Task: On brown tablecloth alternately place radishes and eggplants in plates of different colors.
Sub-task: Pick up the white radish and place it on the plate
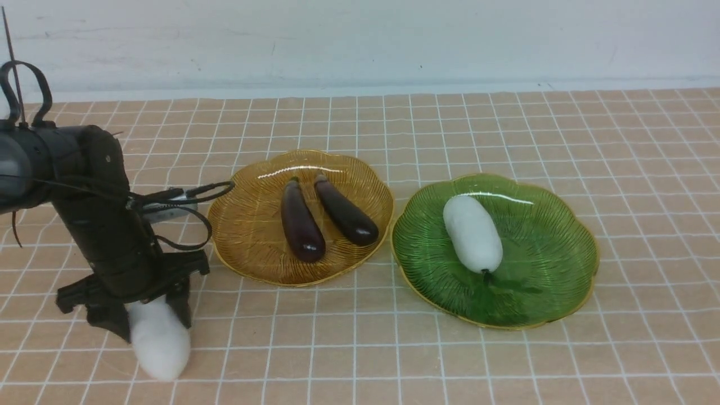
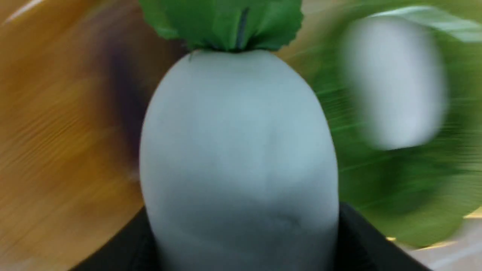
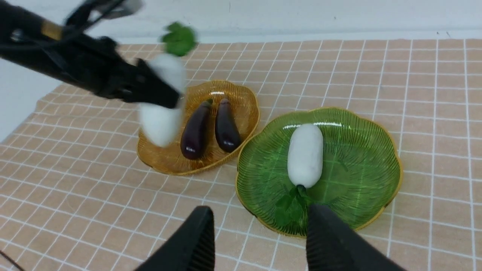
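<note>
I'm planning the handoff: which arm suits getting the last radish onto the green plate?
Probably the left: its gripper already holds that radish; the right gripper is open.

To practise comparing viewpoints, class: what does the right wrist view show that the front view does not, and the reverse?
Right wrist view only: the held radish's leafy top and the right pincer.
Front view only: no separate object; it just shows more of the left arm.
Both: two eggplants on the amber plate, and one radish on the green plate.
</note>
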You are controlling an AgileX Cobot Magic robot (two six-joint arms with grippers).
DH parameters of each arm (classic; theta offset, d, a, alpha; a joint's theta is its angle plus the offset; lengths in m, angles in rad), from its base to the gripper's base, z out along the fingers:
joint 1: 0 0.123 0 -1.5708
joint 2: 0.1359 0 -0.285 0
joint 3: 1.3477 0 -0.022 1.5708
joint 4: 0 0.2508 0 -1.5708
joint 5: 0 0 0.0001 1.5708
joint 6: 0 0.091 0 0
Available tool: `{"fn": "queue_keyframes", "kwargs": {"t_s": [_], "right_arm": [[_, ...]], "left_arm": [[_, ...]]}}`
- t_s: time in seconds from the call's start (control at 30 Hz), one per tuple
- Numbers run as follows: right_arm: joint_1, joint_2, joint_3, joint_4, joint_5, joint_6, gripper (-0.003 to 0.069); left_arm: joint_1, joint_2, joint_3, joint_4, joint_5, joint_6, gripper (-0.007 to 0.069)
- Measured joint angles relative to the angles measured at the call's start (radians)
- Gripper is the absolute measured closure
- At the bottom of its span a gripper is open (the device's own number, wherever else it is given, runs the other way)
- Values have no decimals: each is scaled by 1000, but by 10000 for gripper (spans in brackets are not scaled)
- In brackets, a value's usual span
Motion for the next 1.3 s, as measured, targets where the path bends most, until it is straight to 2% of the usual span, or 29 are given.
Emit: {"fn": "queue_keyframes", "kwargs": {"t_s": [0.1, 0.17, 0.47, 0.7, 1.0, 1.07, 1.17, 1.23, 1.3], "right_arm": [[0, 0, 0, -1, -8, 0, 343], [0, 0, 0, -4, -7, 0, 343], [0, 0, 0, -8, 34, 0, 343], [0, 0, 0, -58, 19, 0, 343], [0, 0, 0, -94, 13, 0, 349], [0, 0, 0, -103, 10, 0, 368], [0, -7, 1, -123, 2, -6, 403], [0, -18, 2, -145, -4, -13, 449], [0, -40, 7, -164, -28, -21, 505]], "left_arm": [[-135, 148, -133, -33, -62, 8, 215], [-160, 264, -227, -36, -60, -35, 215], [-157, 517, -446, -28, 71, -190, 192], [-155, 545, -452, -53, 132, -199, 67], [-150, 467, -454, -55, 155, -202, 62], [-150, 437, -454, -55, 169, -198, 93], [-150, 391, -454, -55, 206, -182, 186], [-150, 360, -454, -53, 234, -153, 267], [-149, 317, -454, -36, 274, -116, 380]]}}
